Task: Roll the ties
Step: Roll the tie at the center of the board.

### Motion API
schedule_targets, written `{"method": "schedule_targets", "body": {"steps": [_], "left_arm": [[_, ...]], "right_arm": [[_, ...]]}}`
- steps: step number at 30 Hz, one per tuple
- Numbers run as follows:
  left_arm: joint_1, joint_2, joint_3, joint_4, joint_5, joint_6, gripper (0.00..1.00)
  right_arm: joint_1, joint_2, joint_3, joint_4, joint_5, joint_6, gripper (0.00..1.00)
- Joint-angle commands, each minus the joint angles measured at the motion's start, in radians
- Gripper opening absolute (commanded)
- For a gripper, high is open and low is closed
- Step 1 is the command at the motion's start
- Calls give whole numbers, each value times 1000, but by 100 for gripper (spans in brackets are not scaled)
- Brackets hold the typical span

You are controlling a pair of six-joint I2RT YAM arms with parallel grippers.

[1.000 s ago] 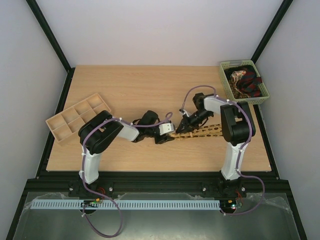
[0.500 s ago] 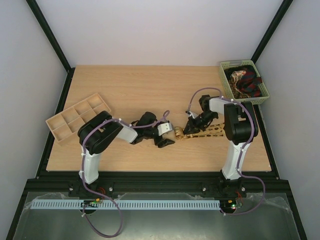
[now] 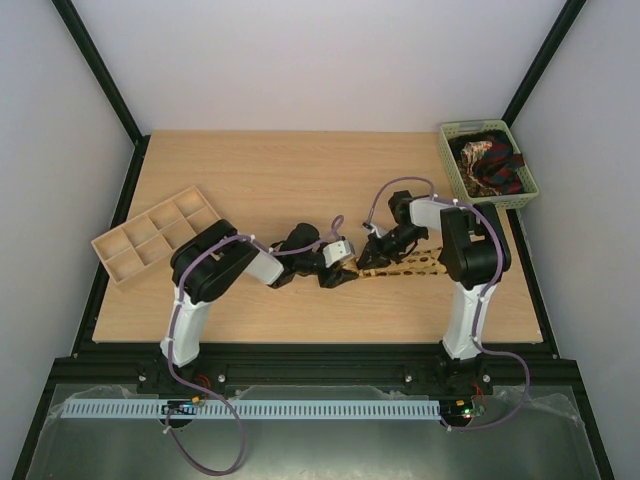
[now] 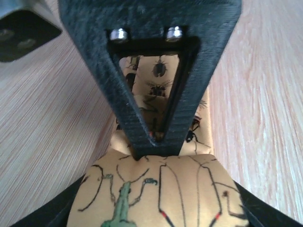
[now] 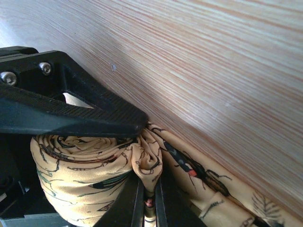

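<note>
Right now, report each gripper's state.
Left gripper: jaws apart around the yellow insect-print tie's rolled end; grip cannot be told.
Right gripper: closed, pinching that tie.

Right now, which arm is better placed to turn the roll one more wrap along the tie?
Left. The left gripper has the rolled end of the tie between its fingers, so it could probably turn it. The right gripper is shut on a fold of fabric beside the roll, pinning it.
</note>
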State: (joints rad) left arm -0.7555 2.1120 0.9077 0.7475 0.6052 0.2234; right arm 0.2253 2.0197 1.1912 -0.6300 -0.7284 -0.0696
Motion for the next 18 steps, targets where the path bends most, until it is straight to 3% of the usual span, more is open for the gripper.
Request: {"method": "schedule_targets", "body": {"steps": [1, 4, 6, 10, 18], "left_arm": [[-10, 4, -12, -73, -24, 74, 49], [-1, -26, -62, -141, -57, 161, 42], [3, -35, -81, -188, -82, 191, 38], [4, -34, -81, -248, -110, 204, 35], [-1, -28, -62, -280, -117, 179, 39]], "right_arm": [[18, 74, -13, 41, 157, 19, 2], [4, 42, -8, 9, 147, -4, 12], [-11, 15, 3, -30, 131, -34, 25], [-20, -41, 29, -128, 53, -78, 41], [13, -90, 34, -133, -137, -24, 51]]}}
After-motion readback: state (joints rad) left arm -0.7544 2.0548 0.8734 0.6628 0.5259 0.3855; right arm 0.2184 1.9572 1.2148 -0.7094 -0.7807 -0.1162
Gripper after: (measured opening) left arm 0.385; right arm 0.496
